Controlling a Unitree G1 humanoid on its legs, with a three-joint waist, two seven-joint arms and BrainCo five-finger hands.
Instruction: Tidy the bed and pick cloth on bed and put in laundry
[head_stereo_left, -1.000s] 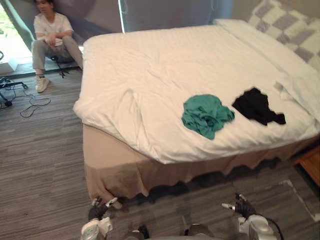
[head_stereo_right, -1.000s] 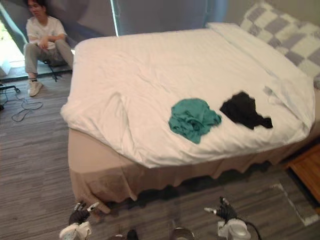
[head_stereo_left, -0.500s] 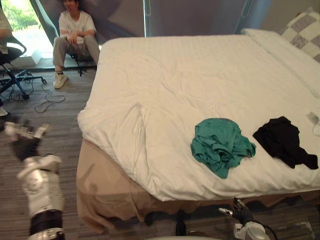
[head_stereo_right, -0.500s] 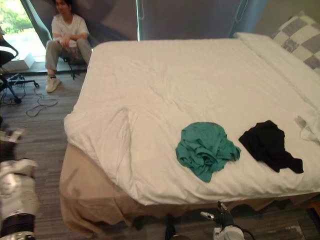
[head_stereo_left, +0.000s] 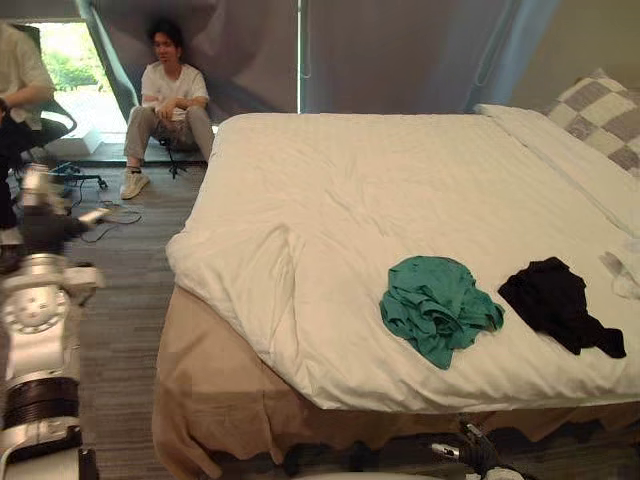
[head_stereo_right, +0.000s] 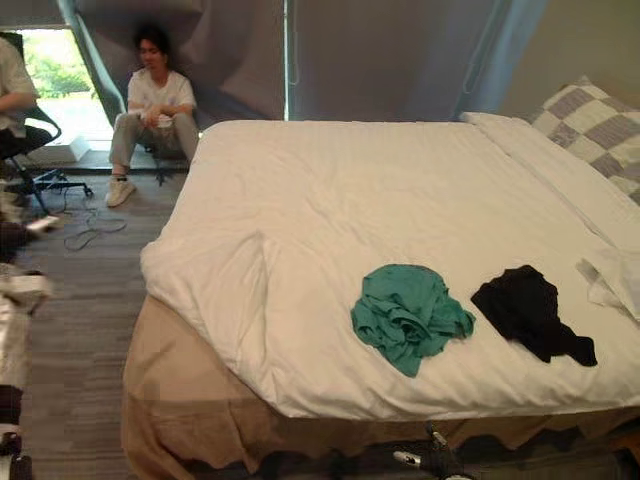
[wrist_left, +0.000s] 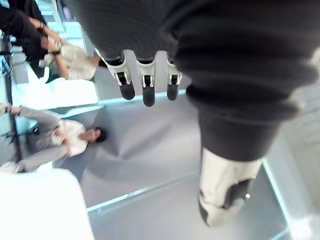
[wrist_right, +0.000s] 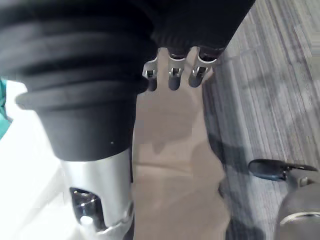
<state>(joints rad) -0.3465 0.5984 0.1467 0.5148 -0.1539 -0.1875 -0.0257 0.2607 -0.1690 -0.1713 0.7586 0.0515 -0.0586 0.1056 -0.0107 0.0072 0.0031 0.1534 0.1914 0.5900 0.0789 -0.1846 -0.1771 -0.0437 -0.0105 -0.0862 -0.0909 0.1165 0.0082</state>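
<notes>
A crumpled green cloth (head_stereo_left: 438, 306) lies on the white duvet (head_stereo_left: 380, 200) near the bed's front edge. A black cloth (head_stereo_left: 556, 301) lies just to its right. My left hand (head_stereo_left: 42, 220) is raised at the far left, well away from the bed and over the floor. In its wrist view the fingers (wrist_left: 144, 80) are straight and hold nothing. My right hand (head_stereo_left: 463, 452) hangs low in front of the bed skirt (wrist_right: 175, 150), below the green cloth, with relaxed fingers (wrist_right: 172, 75) that hold nothing.
Checkered pillows sit at the bed's right end, with a small white cloth (head_stereo_left: 624, 272) near them. One person (head_stereo_left: 170, 100) sits on a low seat behind the bed's left corner. Another person (head_stereo_left: 18, 95) sits in a chair at far left. Cables (head_stereo_left: 100, 215) lie on the floor.
The camera has shifted, showing more of the back wall. My left arm has risen higher at the left edge. The right hand stays low; the cloths have not moved.
</notes>
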